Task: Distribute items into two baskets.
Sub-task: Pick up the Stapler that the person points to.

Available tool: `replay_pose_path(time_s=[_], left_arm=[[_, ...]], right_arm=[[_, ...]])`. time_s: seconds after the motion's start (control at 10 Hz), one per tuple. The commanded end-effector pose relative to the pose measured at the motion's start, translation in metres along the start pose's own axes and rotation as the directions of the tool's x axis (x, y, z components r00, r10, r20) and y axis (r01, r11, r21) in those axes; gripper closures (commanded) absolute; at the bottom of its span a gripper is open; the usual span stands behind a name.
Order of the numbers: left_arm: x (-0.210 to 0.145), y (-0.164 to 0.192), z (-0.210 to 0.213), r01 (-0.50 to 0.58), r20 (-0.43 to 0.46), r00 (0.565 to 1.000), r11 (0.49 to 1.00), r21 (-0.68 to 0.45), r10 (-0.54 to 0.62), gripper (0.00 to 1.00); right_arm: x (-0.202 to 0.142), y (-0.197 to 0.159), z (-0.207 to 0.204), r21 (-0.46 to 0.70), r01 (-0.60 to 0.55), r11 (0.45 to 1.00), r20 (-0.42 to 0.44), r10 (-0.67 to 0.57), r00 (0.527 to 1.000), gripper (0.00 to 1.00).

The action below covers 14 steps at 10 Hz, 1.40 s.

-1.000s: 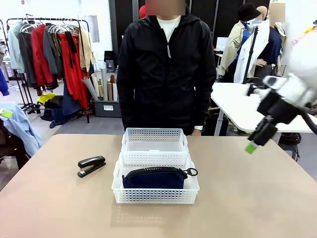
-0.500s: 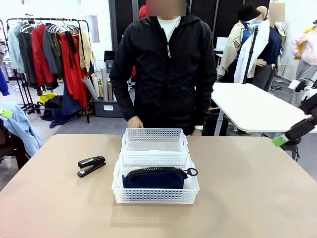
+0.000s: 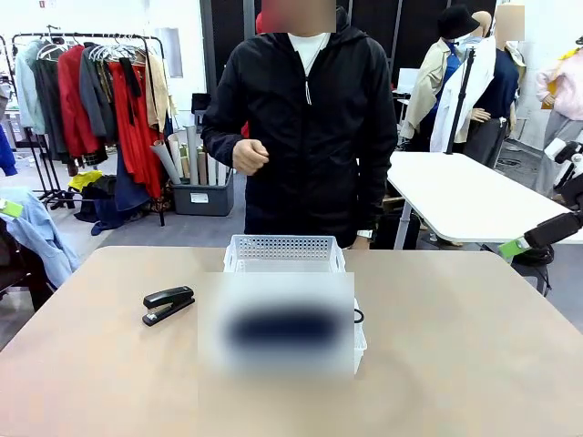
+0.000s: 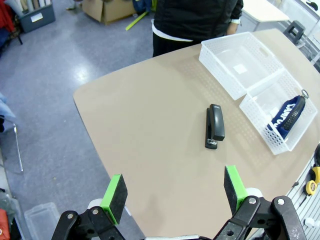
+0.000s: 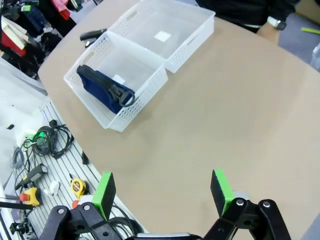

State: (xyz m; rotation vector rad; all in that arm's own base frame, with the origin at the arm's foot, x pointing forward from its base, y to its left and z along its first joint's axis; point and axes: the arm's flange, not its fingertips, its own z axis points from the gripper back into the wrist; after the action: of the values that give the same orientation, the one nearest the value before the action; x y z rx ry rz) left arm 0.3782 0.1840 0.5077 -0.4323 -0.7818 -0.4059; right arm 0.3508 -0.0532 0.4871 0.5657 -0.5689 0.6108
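Left end effector [image 4: 173, 185] spread apart, empty, stapler [image 4: 215, 127] lying well ahead on table [image 4: 145, 120]

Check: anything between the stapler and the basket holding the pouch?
Nothing. In the left wrist view, bare table runs from the stapler to the basket holding the pouch.

The tan table [image 3: 474, 364] carries a far white lattice basket [image 3: 284, 248] and a near white lattice basket [image 5: 144, 97], touching along their long sides at its middle. A black stapler [image 3: 168, 304] lies flat on the bare top to their left, apart from both.
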Motion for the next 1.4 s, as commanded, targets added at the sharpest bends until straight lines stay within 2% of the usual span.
replay_pose_path(time_s=[0.0, 1.2, 1.3], left_arm=[[-0.0007, 0.002, -0.0009, 0.012, 0.028, 1.0, 1.0, -0.016, -0.012, 0.0], [-0.0007, 0.002, -0.0009, 0.012, 0.028, 1.0, 1.0, -0.016, -0.012, 0.0], [0.0, 0.0, 0.0, 0.0, 0.0, 1.0, 1.0, 0.0, 0.0, 0.0]], right_arm=[[-0.0015, -0.0015, 0.0007, -0.007, 0.007, 1.0, -0.013, -0.007, 1.0, 0.0], [-0.0015, -0.0015, 0.0007, -0.007, 0.007, 1.0, -0.013, -0.007, 1.0, 0.0], [-0.0015, -0.0015, 0.0007, -0.007, 0.007, 1.0, -0.013, -0.007, 1.0, 0.0]])
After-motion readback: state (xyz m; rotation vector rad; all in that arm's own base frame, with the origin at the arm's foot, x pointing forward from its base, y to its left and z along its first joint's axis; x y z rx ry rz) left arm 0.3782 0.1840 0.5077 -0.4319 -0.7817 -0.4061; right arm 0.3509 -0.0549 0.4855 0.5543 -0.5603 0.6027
